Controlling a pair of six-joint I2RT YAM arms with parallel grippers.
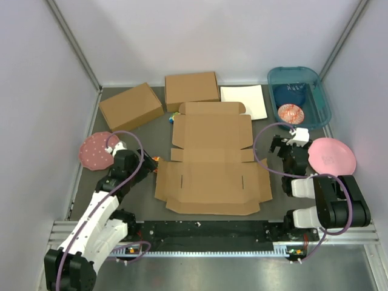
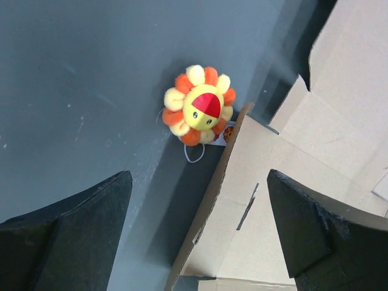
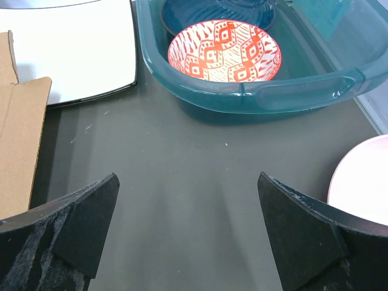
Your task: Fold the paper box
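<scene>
The paper box (image 1: 212, 160) lies flat on the dark mat as a large brown die-cut sheet with flaps and slots. My left gripper (image 1: 144, 165) hovers at its left edge, open. In the left wrist view the sheet's left flap edge (image 2: 242, 182) runs up between the fingers of my left gripper (image 2: 199, 182), touching neither. My right gripper (image 1: 282, 147) is open to the right of the sheet, over bare mat. In the right wrist view nothing sits between the fingers of my right gripper (image 3: 188, 179), and a corner of the paper box (image 3: 18, 139) shows at the left.
A small orange-and-yellow flower toy (image 2: 200, 106) lies by the sheet's left edge. Two ready-made cardboard boxes (image 1: 130, 106) (image 1: 191, 90) and a white sheet (image 1: 244, 101) sit behind. A teal bin (image 3: 267, 91) holds a red-patterned bowl (image 3: 224, 51). A pink plate (image 1: 331, 154) lies right, a speckled plate (image 1: 96, 150) left.
</scene>
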